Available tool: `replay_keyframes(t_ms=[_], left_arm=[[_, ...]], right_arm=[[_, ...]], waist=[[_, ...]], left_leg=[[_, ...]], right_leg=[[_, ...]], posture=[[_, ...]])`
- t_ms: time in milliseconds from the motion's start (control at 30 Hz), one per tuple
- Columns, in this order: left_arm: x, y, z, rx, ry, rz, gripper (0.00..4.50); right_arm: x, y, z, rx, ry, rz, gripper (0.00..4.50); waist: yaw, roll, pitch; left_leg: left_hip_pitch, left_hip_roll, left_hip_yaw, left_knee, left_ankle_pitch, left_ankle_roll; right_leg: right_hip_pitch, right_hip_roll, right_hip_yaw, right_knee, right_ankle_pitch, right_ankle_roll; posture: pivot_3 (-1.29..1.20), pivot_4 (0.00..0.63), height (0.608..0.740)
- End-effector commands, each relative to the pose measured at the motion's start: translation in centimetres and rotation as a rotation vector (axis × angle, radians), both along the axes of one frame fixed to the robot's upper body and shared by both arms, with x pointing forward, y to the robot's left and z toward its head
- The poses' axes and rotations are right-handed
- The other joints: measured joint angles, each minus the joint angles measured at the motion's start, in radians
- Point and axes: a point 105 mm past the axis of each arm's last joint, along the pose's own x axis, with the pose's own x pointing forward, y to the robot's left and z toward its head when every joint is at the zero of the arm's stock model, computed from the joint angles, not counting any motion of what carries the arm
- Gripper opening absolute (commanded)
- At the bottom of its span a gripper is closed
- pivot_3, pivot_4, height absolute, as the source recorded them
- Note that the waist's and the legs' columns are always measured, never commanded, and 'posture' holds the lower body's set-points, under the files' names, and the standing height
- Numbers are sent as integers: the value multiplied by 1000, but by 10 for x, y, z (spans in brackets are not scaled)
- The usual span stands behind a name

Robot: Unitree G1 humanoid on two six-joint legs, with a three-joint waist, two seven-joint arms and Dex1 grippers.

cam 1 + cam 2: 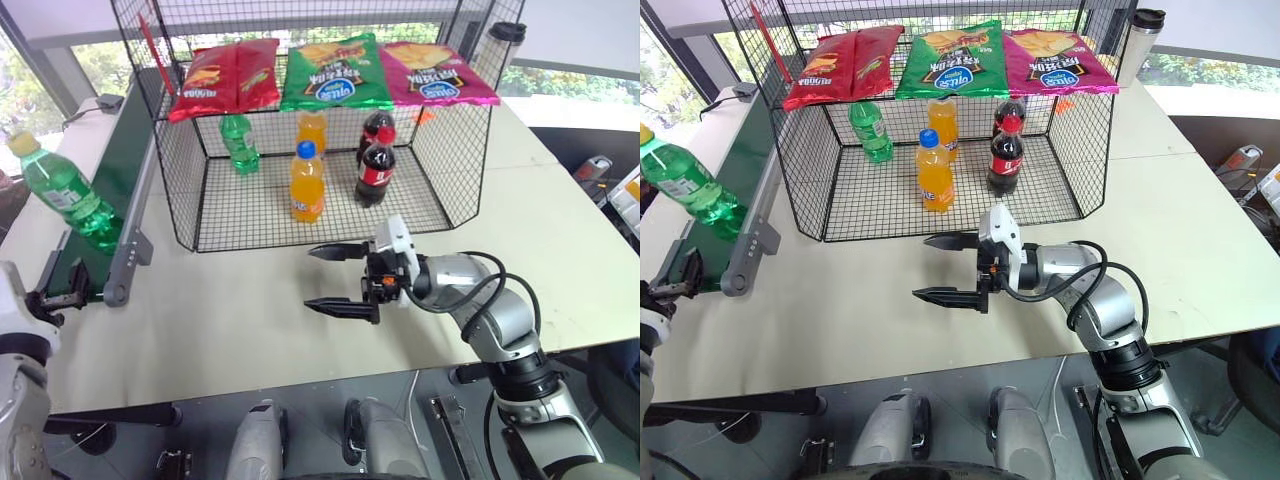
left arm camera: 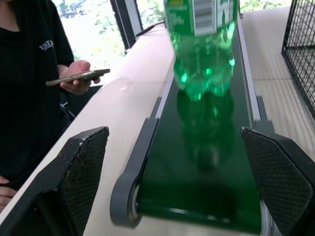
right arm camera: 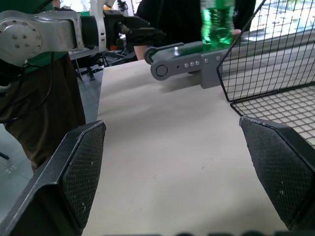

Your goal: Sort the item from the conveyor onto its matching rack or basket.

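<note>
Yellow-capped green bottle [image 1: 66, 194] stands upright on the conveyor [image 1: 112, 185].

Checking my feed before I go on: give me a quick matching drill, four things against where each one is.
Things:
1. yellow-cap bottle
2. orange bottle
3. left gripper
4. right gripper

Places:
A. over the bare table in front of the cage
B. inside the cage, on its floor
C. at the near end of the conveyor
D. standing on the conveyor

Pairs: 1-D, 2-B, 3-C, 4-A
</note>
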Motion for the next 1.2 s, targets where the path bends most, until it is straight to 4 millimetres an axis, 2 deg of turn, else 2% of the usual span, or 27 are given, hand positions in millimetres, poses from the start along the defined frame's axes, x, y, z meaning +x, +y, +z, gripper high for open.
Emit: replay_keyframes(t_ms=[33, 233, 533, 633, 700, 867, 1100, 1200], left_arm=[[6, -2, 5, 20, -12, -9, 4467], [17, -2, 5, 18, -20, -22, 4467], [23, -3, 5, 24, -22, -35, 4467], [23, -9, 2, 13, -32, -68, 3635], [22, -9, 1, 13, -36, -69, 2770], [19, -11, 5, 13, -62, -75, 2758], [13, -4, 21, 26, -105, -20, 2758], [5, 4, 34, 58, -149, 21, 2758]], right_arm=[[-4, 4, 13, 19, -50, 21, 4500], [-4, 4, 11, 1, -51, 15, 4500], [0, 4, 11, -11, -52, -6, 4500], [5, -1, 6, -22, -51, -23, 4500], [7, -3, 5, -25, -52, -27, 4500], [7, -4, 1, -32, -52, -27, 4500], [7, -6, -3, -38, -50, -25, 4500], [6, -6, -5, -40, -49, -16, 4500]], waist=[[0, 0, 0], [1, 0, 0], [0, 0, 0], [2, 0, 0], [2, 0, 0], [1, 0, 0], [0, 0, 0], [-1, 0, 0]], left_leg=[[0, 0, 0, 0, 0, 0], [0, 0, 0, 0, 0, 0], [0, 0, 1, 0, 0, 0], [0, 0, 1, 0, 0, 0], [0, 0, 1, 0, 0, 0], [0, 0, 1, 0, 0, 0], [0, 0, 1, 0, 0, 0], [0, 0, 1, 0, 0, 0]], right_leg=[[0, 0, 0, 0, 0, 0], [0, 0, 0, 0, 0, 0], [0, 0, 0, 0, 0, 0], [0, 0, 0, 0, 0, 0], [0, -1, 0, 0, 0, 0], [0, 0, 0, 0, 0, 0], [0, 0, 0, 0, 0, 0], [0, 0, 0, 0, 0, 0]], posture=[[0, 150, 740], [0, 150, 740], [0, 150, 740], [0, 150, 740], [0, 150, 740], [0, 150, 740], [0, 150, 740], [0, 150, 740]])
